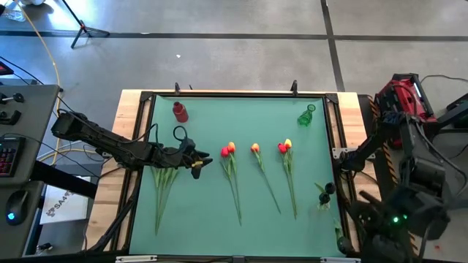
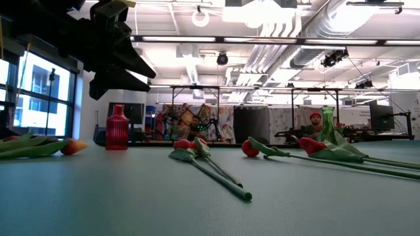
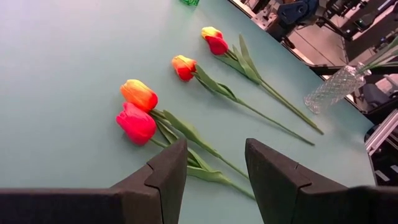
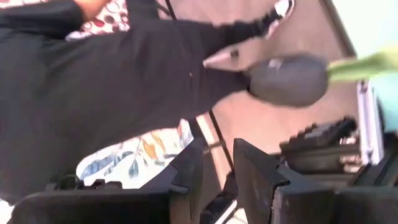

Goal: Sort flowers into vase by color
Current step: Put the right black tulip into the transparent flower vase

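Observation:
Several tulips lie flat on the green mat. A red and orange pair, a single orange one and a red and yellow pair lie in a row, stems toward the near edge. A further bunch lies under my left arm. My left gripper hangs open above the mat, just left of the red and orange pair, touching nothing. My right gripper is at the table's right edge, fingers slightly apart, holding nothing.
A red vase stands far left, a green vase far right, and a clear vase with green stems by the right edge. A person in dark clothes fills the right wrist view.

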